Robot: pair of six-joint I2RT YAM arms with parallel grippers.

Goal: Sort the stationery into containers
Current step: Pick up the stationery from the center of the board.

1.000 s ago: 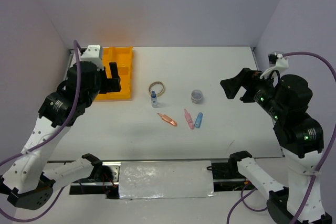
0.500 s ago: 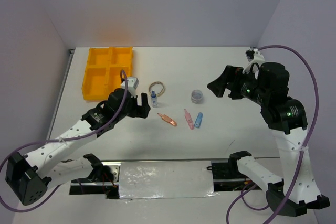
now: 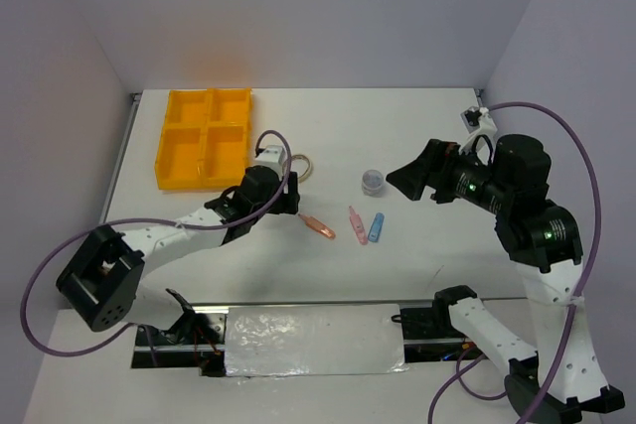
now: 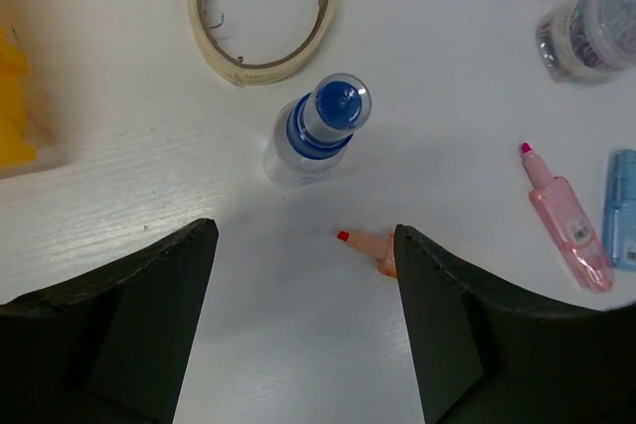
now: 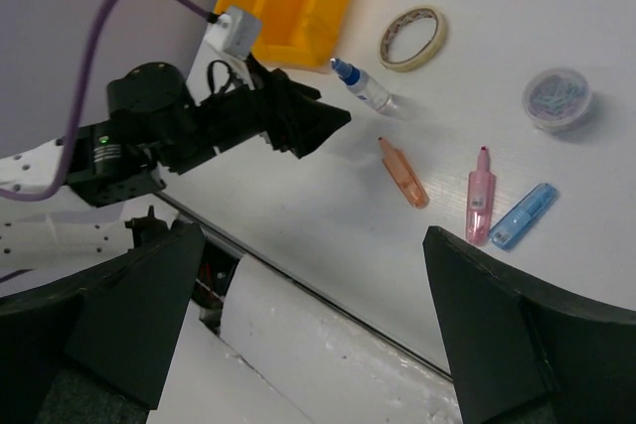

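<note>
nothing is sorted yet: the tray point(image 3: 204, 127) has all four compartments bare, and six items lie on the table point(image 3: 417, 126) to its right: one tape ring point(image 4: 253, 74), one blue-capped bottle point(image 4: 318, 126), one round jar point(image 4: 591, 32), one pink piece, one orange piece, one blue piece point(image 4: 623, 208). the left gripper point(image 4: 303, 235) hovers just short of the bottle, jaws spread wide, holding nothing. the right gripper point(image 5: 313, 245), raised off to the side, is equally wide and bare.

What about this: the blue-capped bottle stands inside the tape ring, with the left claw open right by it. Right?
Not quite. The left wrist view shows the blue-capped bottle standing beside the tape ring, not inside it. The left claw is open right by it.
</note>
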